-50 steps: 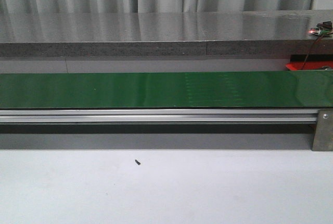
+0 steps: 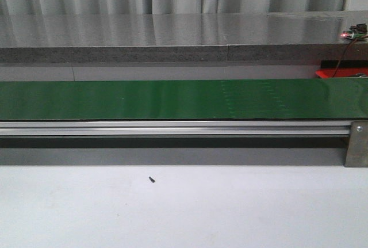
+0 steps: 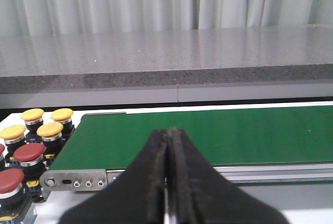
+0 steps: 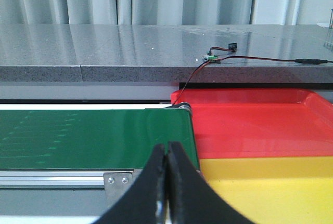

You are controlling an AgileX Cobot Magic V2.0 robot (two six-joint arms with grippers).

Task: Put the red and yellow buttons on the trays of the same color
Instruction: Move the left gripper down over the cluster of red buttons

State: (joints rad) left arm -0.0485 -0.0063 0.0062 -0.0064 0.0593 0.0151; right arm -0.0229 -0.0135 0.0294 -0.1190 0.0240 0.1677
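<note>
Straight ahead of both end effectors, beyond the pale surface [image 2: 184, 208]: a long green conveyor belt [image 2: 172, 99] on an aluminium rail, with a grey stone ledge [image 2: 172, 29] behind it. Nothing riding on the belt in any view.

Just changed: faint pale marks on the belt [image 2: 250, 95], now a little further toward the right end than half a second ago. Read as a running belt, carrying toward the tray end. No button loaded onto it, so sorting apparently not yet begun.

Ahead and to the right of the right end effector [image 4: 167, 148], at the belt's end: a red tray [image 4: 250, 120], and nearer, touching its front edge, a yellow tray [image 4: 270, 182]. Both bare where visible. A thin wire and small circuit board [image 4: 210, 57] on the ledge beyond.

Ahead and to the left of the left end effector [image 3: 167, 135], just beside the belt's other end: clustered push-buttons, yellow buttons [image 3: 50, 129] farther off and red buttons [image 3: 28, 152] nearer. All standing upright, mushroom caps facing up, long axis vertical through cap and dark body. Probably best gripped from above or across the cap.

Both end effectors pressed together, fingers touching, holding nothing, hanging short of the belt. Neither visible from the front.

Smallest: a dark speck [image 2: 152, 179] on the surface, unidentifiable.
</note>
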